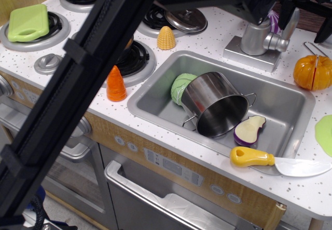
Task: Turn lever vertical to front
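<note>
Single view, looking down at a toy kitchen counter. At about 1 o'clock of the frame: the lever [289, 26], a slim flat silver-grey paddle standing nearly upright, leaning slightly, joined by a small round hub [280, 44] to a stubby grey cylinder [255, 39] on a square base [252, 55]. Base seated on the white speckled counter [155, 131] just beyond the far rim of the sink [155, 103].

Directly above the lever, at 12 to 1 o'clock: the black gripper [303, 9], dark fingers either side of the paddle's top; impossible to tell whether clamped on it or merely flanking it, upper part cut off by the frame edge. Running from 12 o'clock down to 8 o'clock: the black arm [67, 100], covering much of the stove side.

Inside the sink: a steel pot [215, 105] on its side, a green cabbage [180, 87] against it at 9 o'clock, an eggplant half [249, 130] at 4 o'clock of the pot. On the sink's near rim: a yellow-handled knife [280, 161]. At 4 to 5 o'clock of the lever, near: an orange pumpkin [312, 72]. At 9 o'clock of the lever, well apart: a corn cob [166, 38] and a pan lid [185, 19]. Bare counter between base and pumpkin.
</note>
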You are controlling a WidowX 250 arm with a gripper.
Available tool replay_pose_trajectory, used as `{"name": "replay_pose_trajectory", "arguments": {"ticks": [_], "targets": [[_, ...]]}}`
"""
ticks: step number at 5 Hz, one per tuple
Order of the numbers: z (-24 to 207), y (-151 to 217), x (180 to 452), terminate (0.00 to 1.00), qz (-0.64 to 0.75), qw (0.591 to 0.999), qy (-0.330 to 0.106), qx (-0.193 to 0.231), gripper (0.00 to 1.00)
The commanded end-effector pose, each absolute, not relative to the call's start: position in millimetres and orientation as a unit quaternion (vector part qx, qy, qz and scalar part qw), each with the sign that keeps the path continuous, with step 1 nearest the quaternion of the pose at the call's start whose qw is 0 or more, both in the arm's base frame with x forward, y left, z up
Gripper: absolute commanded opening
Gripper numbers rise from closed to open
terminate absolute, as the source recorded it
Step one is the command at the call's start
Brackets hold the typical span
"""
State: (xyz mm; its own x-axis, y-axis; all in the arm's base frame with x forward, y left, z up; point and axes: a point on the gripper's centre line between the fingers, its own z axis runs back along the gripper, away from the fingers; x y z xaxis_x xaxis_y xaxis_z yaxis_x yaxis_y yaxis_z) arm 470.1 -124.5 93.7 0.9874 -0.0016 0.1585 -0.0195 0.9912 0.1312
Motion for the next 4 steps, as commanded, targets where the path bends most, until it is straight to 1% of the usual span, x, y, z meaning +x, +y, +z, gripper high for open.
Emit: {"name": "replay_pose_trajectory", "arguments": {"ticks": [1, 2, 3, 4], "targets": [[94, -125, 470, 0.0, 0.005, 0.995, -0.079, 0.066, 1.0], [99, -122, 473, 0.0, -0.006, 0.99, -0.124, 0.072, 1.0], [113, -122, 477, 0.0, -0.005, 0.984, -0.154, 0.09, 1.0], [127, -122, 481, 0.0, -0.013, 0.975, -0.186, 0.119, 1.0]]}}
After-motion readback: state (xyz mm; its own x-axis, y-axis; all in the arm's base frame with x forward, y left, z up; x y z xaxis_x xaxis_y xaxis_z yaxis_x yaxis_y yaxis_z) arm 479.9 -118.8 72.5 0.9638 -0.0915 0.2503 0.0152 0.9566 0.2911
